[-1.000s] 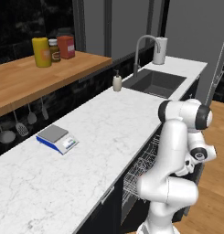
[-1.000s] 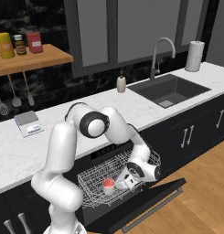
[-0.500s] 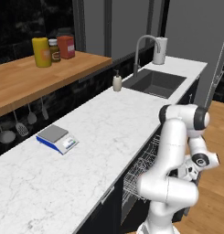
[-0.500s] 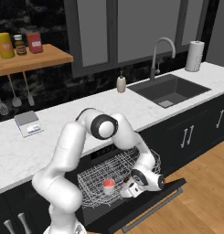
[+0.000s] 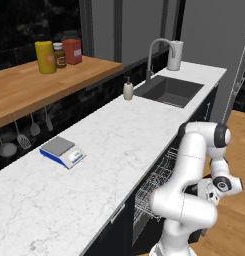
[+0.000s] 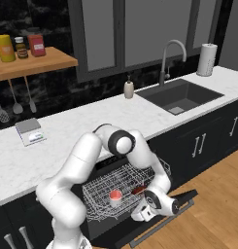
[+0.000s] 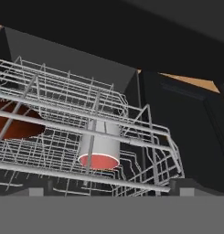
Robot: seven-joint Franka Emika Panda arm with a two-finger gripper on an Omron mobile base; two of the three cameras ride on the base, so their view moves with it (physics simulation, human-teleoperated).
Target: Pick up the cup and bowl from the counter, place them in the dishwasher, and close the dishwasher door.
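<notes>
So both dishes look like they're already in the dishwasher (image 6: 120,194). The cup (image 6: 115,196) sits in the wire rack (image 6: 106,187), low and centre in the right base view, pink inside showing. In the hand view the cup (image 7: 100,148) hangs just left of centre, looking rim-down, though that camera rolls with the hand, so I wouldn't trust it. The bowl (image 7: 13,121) is the dark red shape at the left edge, also inside the rack; in the right base view it's the thin red sliver (image 6: 138,189) just right of the cup.

The counter (image 5: 109,145) has none of the task's dishes on it, so my read is that only pushing the rack in and closing the door are left. That would explain why the arm is folded so low: the gripper (image 6: 142,214) sits in the lower middle of the right base view, out in front of the rack, just above the dropped-open door (image 6: 164,219). Probably lining up to push the pulled-out rack back in.

Cup and bowl are both apart from the gripper, beyond the rack's front wires. Can't tell whether the fingers are spread or pressed together, since the tips are hidden.
</notes>
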